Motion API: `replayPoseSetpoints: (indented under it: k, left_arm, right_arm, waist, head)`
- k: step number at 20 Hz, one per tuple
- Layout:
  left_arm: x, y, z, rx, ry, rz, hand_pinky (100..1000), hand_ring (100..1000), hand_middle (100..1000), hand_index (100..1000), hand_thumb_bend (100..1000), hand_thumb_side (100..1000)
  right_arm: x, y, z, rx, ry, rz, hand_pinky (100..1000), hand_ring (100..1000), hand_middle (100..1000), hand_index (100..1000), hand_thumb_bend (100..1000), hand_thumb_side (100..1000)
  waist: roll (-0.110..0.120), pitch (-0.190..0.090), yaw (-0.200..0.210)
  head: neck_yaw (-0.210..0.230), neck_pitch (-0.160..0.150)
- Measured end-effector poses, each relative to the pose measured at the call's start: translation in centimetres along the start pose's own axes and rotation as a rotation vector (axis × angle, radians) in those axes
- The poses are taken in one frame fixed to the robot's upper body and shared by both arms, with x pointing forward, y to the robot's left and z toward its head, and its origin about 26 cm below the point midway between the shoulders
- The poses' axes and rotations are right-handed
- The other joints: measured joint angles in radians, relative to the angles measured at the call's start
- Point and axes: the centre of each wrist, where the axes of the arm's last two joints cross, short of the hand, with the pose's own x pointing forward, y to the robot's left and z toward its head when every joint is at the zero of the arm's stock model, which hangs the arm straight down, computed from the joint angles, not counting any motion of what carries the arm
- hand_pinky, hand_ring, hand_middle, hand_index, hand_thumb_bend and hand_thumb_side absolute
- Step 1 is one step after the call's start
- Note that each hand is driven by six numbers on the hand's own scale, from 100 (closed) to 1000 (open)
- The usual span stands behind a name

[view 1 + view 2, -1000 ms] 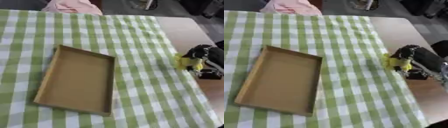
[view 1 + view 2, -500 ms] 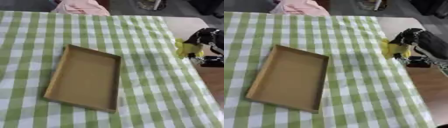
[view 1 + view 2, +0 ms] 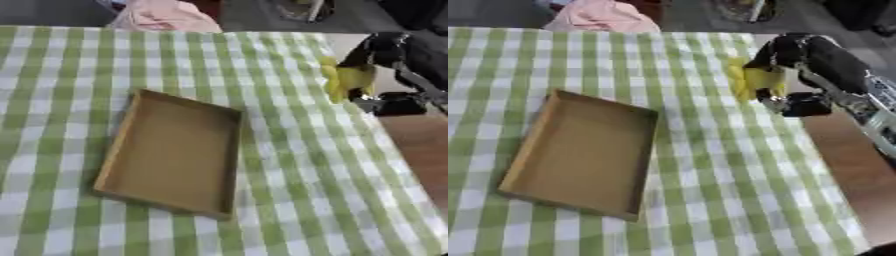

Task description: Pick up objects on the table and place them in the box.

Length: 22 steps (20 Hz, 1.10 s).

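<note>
Yellow object (image 3: 756, 80) is held clamped in the curled fingers of the right robot hand (image 3: 785, 60), above the desk's (image 3: 710, 165) right edge, well apart from the shallow cardboard box (image 3: 584, 152) lying on the green-checked cloth.

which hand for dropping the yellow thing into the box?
Right. The right hand already grips the yellow object, off the right side of the open cardboard box. No left hand is in view.
</note>
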Motion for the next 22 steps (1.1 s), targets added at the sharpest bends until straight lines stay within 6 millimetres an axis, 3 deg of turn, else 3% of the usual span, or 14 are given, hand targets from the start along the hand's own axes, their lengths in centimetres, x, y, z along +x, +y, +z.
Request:
replayPoseSetpoints:
  k: [13,21,22]
  left_arm:
    - [-0.2,-2.2,-0.7,0.024,-0.035,0.05,664,759,771,583,118,478]
    - [-0.2,-2.9,-0.7,0.046,-0.051,0.051,661,753,763,600,165,427]
    - [-0.2,-3.0,-0.8,0.049,-0.055,0.05,661,753,762,601,178,416]
  right_arm:
    - [2.9,-0.1,-5.9,-0.062,-0.115,-0.081,615,587,569,721,100,132]
    - [4.2,0.5,-7.9,-0.087,-0.115,-0.158,617,587,573,722,100,140]
    - [4.4,0.7,-8.0,-0.083,-0.117,-0.165,622,591,575,723,100,100]
  waist:
    - [0.001,-0.054,0.021]
    - [0.004,-0.088,0.024]
    - [0.005,-0.09,0.024]
  head:
    - [-0.04,0.041]
    - [-0.046,0.077]
    - [-0.046,0.079]
